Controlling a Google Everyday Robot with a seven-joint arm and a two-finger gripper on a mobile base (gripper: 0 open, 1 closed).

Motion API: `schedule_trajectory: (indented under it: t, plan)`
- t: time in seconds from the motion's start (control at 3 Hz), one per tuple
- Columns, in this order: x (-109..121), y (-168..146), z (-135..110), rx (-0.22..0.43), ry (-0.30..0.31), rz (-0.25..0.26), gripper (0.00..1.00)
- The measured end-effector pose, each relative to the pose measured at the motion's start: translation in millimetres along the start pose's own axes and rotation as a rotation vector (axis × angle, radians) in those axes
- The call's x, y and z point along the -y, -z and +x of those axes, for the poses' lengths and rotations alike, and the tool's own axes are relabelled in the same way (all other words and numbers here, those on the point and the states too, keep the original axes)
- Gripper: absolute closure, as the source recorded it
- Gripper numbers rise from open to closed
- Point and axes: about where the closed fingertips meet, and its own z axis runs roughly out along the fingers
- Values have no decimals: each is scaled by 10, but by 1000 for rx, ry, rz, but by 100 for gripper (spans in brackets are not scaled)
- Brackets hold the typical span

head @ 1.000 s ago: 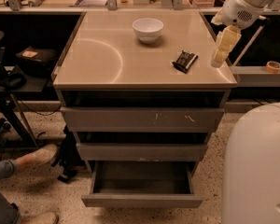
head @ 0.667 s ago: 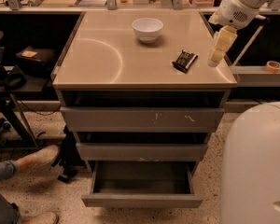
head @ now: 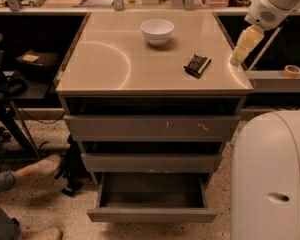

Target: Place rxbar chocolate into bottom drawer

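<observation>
Grey metal, the bottom drawer (head: 152, 215) stands pulled out at lower centre. Up on the cabinet top (head: 105, 59) the rxbar chocolate (head: 197, 65) lies right of centre. The gripper (head: 236, 59) hangs near it at the top's right edge, apparently holding nothing — how far open, I cannot tell. Farther back sits a white bowl (head: 157, 30).

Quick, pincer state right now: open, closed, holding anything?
The pincer: open or closed cannot be told; it hangs by the right edge of the countertop, apart from the rxbar chocolate lying there.
</observation>
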Motion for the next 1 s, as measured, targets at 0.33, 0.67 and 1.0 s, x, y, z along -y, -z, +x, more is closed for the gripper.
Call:
schedule_trajectory:
  t: [0.33, 0.67, 1.0]
  plan:
    - [366, -44, 305, 43, -198, 94, 0]
    - [604, -216, 504, 173, -341, 129, 0]
    - [623, -270, 490, 182, -348, 128, 0]
